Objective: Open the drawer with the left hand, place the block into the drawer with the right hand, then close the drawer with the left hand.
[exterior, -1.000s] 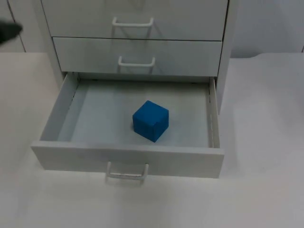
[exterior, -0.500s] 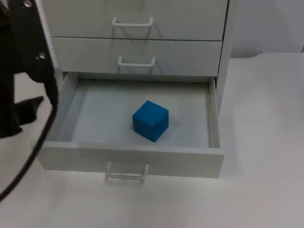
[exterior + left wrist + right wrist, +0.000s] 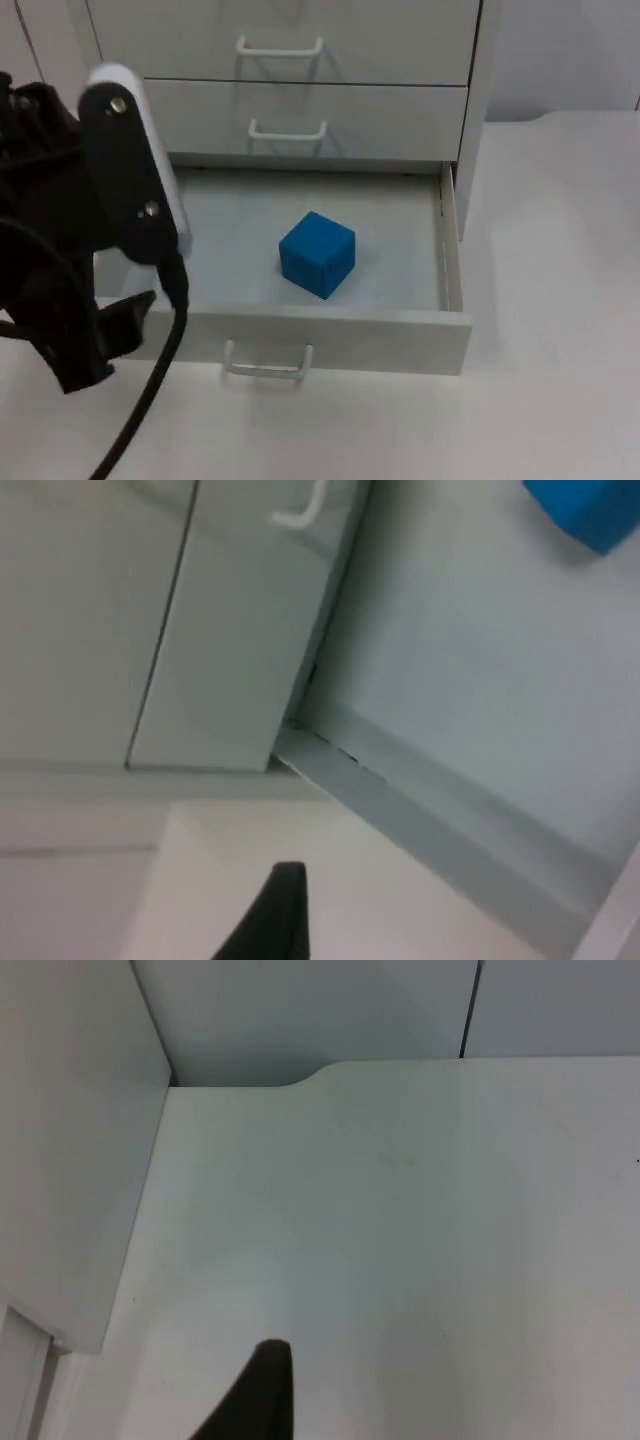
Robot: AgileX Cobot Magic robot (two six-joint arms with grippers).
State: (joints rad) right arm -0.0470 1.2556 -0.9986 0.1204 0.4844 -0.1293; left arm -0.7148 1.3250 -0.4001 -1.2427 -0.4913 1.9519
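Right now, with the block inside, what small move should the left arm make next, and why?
Probably bring the left gripper to the handle of the open drawer to push it shut: the blue block already sits inside, and the gripper hangs beside the drawer front.

Blue block (image 3: 317, 253) on the floor of the pulled-out bottom drawer (image 3: 452, 270), near its middle.

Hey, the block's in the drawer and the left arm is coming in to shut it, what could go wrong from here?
1. The left gripper sits at the open drawer's left front corner, well off the handle; a push there may skew and jam the drawer.
2. A quick shove might slide the loose blue block inside.
3. The left arm hangs over the drawer's left wall and may catch on it.
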